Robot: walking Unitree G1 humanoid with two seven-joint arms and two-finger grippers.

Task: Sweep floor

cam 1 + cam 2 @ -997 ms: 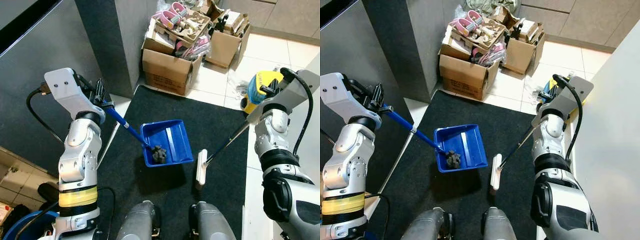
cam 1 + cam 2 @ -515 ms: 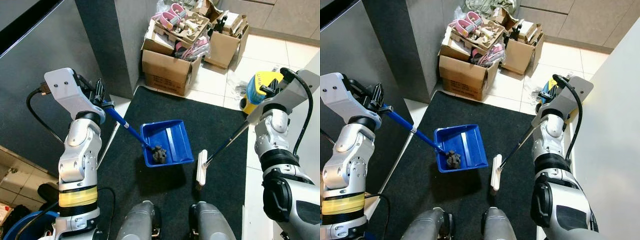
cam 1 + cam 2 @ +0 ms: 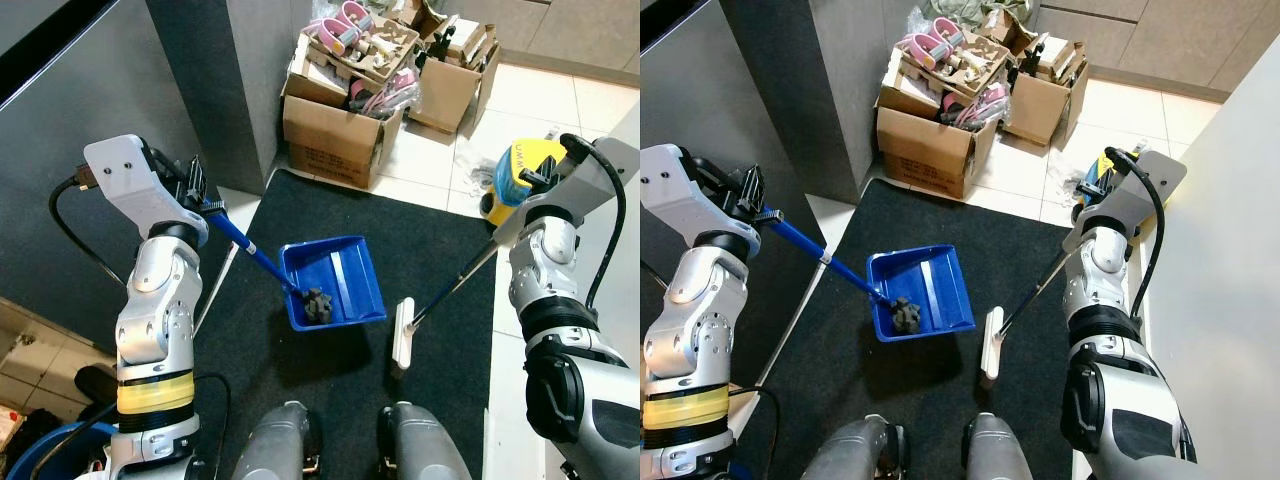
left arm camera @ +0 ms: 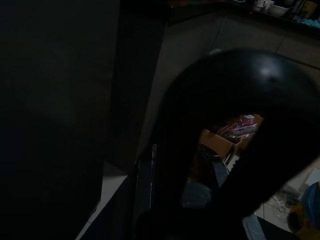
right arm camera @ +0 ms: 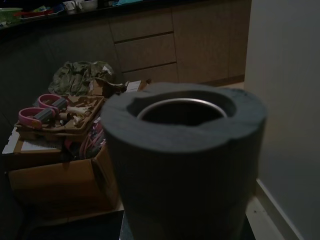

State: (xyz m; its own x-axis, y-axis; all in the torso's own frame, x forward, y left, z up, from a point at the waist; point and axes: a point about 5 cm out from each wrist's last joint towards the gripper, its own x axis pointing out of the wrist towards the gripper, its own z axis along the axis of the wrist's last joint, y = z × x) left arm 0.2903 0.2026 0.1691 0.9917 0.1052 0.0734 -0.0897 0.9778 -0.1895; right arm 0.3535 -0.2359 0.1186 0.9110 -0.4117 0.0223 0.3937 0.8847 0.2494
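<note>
Two tools held over a dark mat (image 3: 440, 250). At left, left gripper (image 3: 197, 185) clamped on the blue handle of a dustpan (image 3: 333, 283), raised above the mat, dark clump of debris (image 3: 317, 303) in its near corner. At centre, white broom head (image 3: 402, 334) down on the mat just beside the pan. At right, right gripper (image 3: 1118, 171) closed on the broom handle. Behind, cardboard boxes (image 3: 340, 140) stuffed with pink slippers (image 3: 343, 26); yellow object (image 3: 518, 165) on tile. Right wrist view: grey broom handle end (image 5: 185, 155) close up, cabinets behind.
</note>
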